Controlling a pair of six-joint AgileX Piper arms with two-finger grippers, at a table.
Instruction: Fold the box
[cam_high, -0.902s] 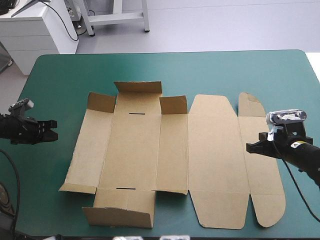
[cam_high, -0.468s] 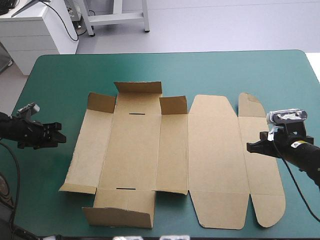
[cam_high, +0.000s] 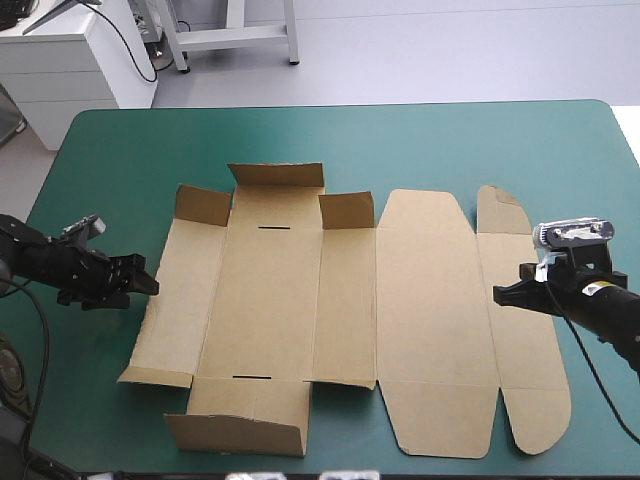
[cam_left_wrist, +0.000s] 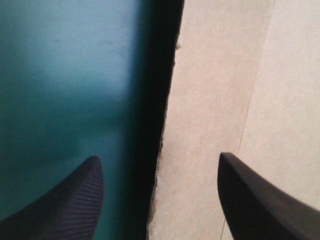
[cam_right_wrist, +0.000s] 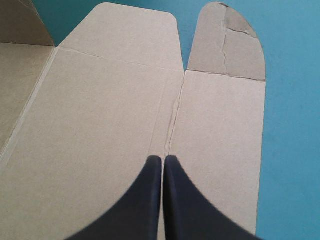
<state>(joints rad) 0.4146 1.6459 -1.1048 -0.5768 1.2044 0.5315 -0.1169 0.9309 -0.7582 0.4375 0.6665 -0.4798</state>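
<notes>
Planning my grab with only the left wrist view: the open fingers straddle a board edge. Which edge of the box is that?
Observer: Its left edge; the left gripper sits about midway along the leftmost panel of the box.
Operator: Where's the other arm?
Observer: The right gripper is over the box's right side, fingers shut, tips at the crease between the two rounded panels.
Operator: Any walls up?
Observer: The far flaps and the near flap stand raised; the rounded panels lie flat.
</notes>
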